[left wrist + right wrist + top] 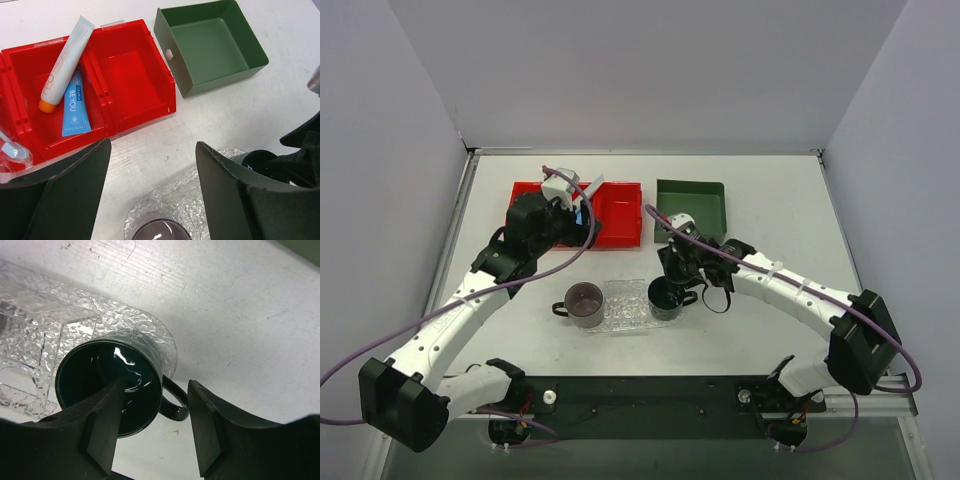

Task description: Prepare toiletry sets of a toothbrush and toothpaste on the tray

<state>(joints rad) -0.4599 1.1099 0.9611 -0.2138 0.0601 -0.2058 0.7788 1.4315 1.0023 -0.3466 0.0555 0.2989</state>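
Left wrist view: we found the left gripper [152,148] with jaws wide and empty, above the near edge of the red bin. On the tray stood a grey cup [159,233] and a green cup [110,385]. The right gripper [155,385] straddled the green cup's handle side, jaws parted, pinching nothing. Beyond, in the red bin [145,105], the toothpaste [65,62] leaned cap-down on the far wall, partly over the flat-lying blue tube. We judged both light, the toothpaste soft and slick, best pinched across mid-body. Farther off stood a green bin [215,45]. The table [280,100] was matt white, the walls [650,70] plain.
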